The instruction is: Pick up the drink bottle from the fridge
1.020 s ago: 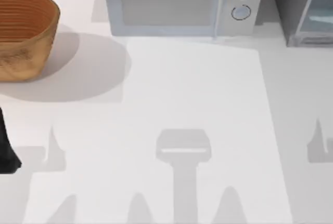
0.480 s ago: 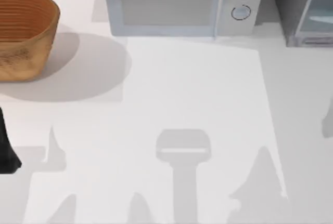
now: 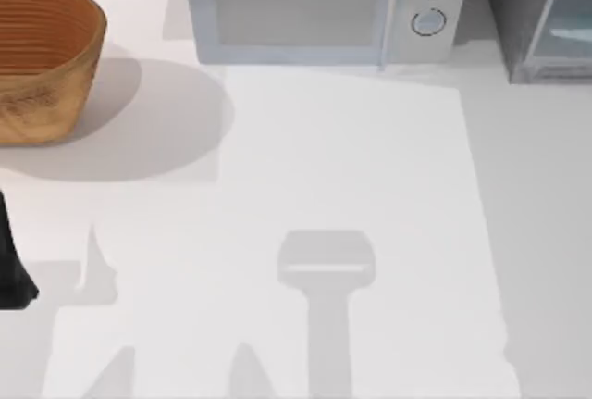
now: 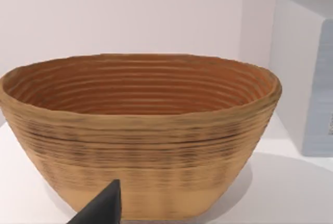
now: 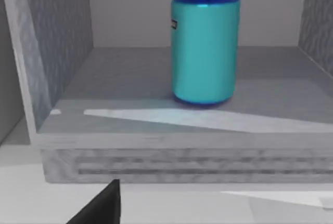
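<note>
- One drink bottle (image 5: pixel 205 47) stands upright, mid-shelf, inside the open fridge (image 5: pixel 57 73) at the table's far right corner.
- Looks rigid, smooth, probably slippery and light; grip the cyan body mid-height.
- Finger state: cannot tell, either arm.

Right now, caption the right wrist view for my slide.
Small blue-and-cyan drink bottle standing upright on the floor of the open dark grey fridge, seen from just outside.

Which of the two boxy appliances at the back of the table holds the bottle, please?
The dark grey fridge at the right; the drink bottle stands upright inside. The microwave has two knobs.
</note>
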`<state>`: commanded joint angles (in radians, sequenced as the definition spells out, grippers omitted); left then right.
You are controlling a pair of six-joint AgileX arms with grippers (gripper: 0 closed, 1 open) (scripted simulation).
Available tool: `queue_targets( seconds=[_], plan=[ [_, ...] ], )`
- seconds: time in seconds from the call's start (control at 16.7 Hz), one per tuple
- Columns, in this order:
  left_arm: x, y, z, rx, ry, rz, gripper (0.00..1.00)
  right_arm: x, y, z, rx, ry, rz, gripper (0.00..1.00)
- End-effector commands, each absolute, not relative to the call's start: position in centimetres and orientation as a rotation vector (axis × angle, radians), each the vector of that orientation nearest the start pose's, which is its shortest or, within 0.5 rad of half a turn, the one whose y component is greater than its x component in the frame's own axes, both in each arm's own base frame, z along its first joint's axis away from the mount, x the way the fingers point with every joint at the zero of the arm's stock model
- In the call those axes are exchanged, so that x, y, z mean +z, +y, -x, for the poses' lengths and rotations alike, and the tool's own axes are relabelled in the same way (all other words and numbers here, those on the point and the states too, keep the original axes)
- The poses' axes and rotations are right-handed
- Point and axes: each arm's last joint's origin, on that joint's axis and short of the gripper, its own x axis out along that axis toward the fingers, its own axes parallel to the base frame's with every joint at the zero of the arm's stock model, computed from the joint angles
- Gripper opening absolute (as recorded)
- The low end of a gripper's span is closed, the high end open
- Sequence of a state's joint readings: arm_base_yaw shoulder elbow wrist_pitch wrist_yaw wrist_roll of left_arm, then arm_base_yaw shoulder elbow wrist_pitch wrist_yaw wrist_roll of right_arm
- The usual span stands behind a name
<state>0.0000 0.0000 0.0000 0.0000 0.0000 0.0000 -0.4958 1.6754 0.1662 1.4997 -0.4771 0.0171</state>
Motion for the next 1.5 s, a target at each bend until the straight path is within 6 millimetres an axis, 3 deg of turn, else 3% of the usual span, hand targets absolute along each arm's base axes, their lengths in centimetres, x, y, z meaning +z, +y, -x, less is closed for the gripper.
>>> queue_targets(
  seconds=[0.6,0.78,0.96,1.14,1.32,1.5],
  plan=[
    [16.0,-0.1,-10.6,0.0,0.0,0.0,1.0,11.0,-10.1,-20.5,0.002,0.004,-0.002,1.0],
    [16.0,-0.1,-10.6,0.0,0.0,0.0,1.0,10.7,-10.5,-22.2,0.0,0.01,-0.003,1.0],
    [16.0,-0.1,-10.6,0.0,0.0,0.0,1.0,10.4,-11.4,-26.2,-0.005,0.009,0.0,1.0],
    [16.0,-0.1,-10.6,0.0,0.0,0.0,1.0,10.3,-11.8,-31.9,-0.008,-0.003,0.005,1.0],
    [16.0,-0.1,-10.6,0.0,0.0,0.0,1.0,10.4,-11.3,-37.6,-0.009,-0.016,0.007,1.0],
    [16.0,-0.1,-10.6,0.0,0.0,0.0,1.0,10.4,-10.1,-41.3,-0.01,-0.009,0.003,1.0]
  ],
)
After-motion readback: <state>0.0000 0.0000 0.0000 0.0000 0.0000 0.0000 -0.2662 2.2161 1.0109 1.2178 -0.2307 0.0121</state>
